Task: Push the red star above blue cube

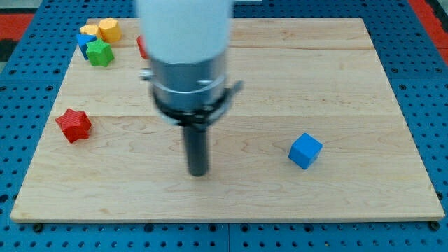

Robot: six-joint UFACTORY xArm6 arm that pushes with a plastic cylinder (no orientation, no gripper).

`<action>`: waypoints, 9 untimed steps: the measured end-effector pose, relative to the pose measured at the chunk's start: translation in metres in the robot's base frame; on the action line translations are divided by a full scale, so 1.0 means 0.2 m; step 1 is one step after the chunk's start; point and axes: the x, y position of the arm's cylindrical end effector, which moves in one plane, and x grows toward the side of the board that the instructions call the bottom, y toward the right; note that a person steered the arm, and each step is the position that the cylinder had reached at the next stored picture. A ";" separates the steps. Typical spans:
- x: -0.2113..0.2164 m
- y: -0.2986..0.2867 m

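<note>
The red star lies on the wooden board near the view's left edge. The blue cube sits at the view's lower right. My tip rests on the board between them, closer to the view's bottom, touching neither block. It is well to the right of the red star and to the left of the blue cube. The arm's white and grey body hides part of the board above the tip.
A cluster at the view's top left holds a green star, a yellow block, an orange-yellow block and a blue block. A red block peeks out beside the arm.
</note>
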 end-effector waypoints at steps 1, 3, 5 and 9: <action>0.07 -0.35; -0.07 -0.94; -0.35 -0.79; -0.55 -1.04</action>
